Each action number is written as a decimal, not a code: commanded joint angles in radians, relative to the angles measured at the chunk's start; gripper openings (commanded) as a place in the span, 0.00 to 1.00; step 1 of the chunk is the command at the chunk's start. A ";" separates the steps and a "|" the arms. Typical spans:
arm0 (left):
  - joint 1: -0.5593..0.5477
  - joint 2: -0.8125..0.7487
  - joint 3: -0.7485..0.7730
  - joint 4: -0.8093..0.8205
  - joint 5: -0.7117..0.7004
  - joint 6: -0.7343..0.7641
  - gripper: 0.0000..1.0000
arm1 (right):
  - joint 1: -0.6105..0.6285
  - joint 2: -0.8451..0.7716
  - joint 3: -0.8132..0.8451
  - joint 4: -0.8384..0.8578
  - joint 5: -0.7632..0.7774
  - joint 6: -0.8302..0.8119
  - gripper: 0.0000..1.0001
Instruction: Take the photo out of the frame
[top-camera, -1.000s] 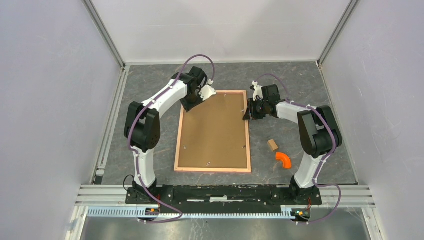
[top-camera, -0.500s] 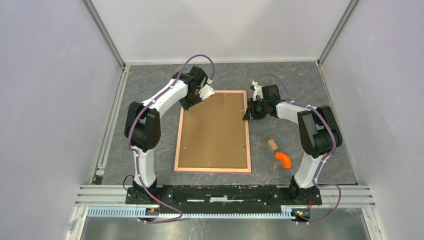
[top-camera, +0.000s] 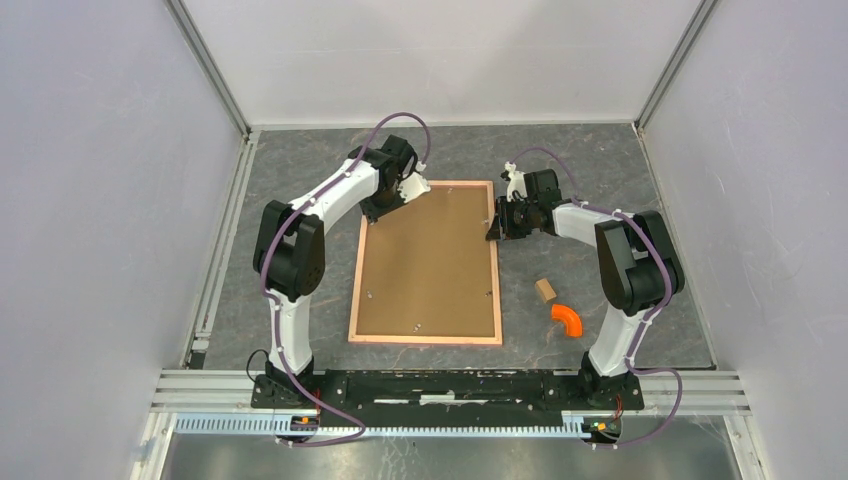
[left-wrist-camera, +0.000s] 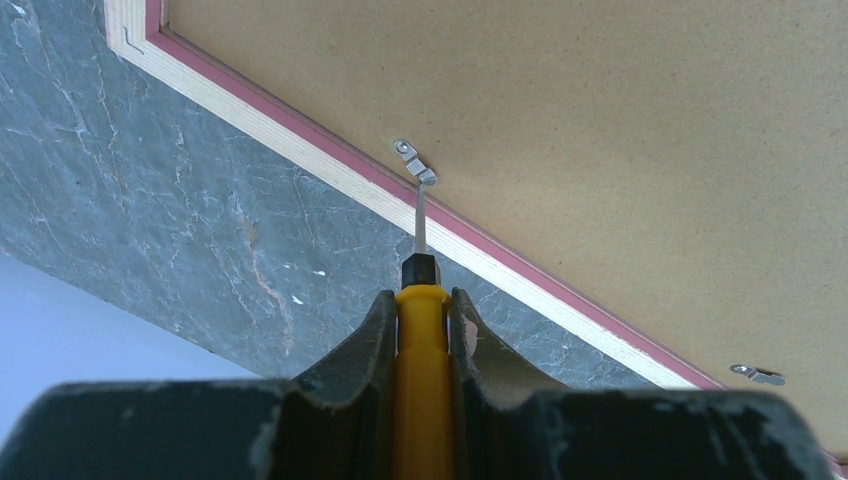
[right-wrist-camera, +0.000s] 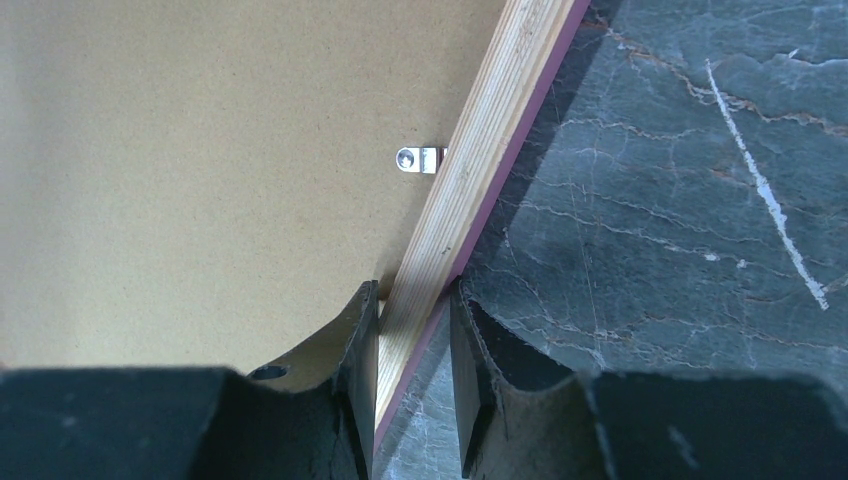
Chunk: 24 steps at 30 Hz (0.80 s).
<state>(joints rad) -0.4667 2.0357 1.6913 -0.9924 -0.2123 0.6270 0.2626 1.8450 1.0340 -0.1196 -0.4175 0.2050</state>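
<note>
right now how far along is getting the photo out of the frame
Nothing looks finished: the frame lies face down, its brown back still in, photo hidden. In hand: the left jaws hold a yellow screwdriver with its tip at a metal clip, while the right jaws clamp the rim. Left: turn the clips, lift the back, take the photo.

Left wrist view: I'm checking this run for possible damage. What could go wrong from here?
1. The thin blade of the screwdriver meets the metal clip at a slant; it could slip and scratch the fibreboard back.
2. The left end effector grips only the yellow handle, so pushing may twist the tool.
3. The right end effector pinches only the rim of the frame, so it might pivot.
</note>
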 joint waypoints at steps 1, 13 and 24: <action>-0.001 0.020 0.025 0.010 0.003 -0.025 0.02 | 0.007 0.051 -0.015 -0.020 -0.001 -0.018 0.07; -0.004 0.008 0.045 0.014 0.129 -0.041 0.02 | 0.006 0.055 -0.018 -0.017 -0.004 -0.018 0.06; -0.007 0.032 0.088 0.015 0.208 -0.063 0.02 | 0.007 0.071 -0.013 -0.016 -0.005 -0.016 0.02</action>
<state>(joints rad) -0.4625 2.0445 1.7294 -1.0019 -0.0929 0.6060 0.2596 1.8477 1.0340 -0.1173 -0.4259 0.2085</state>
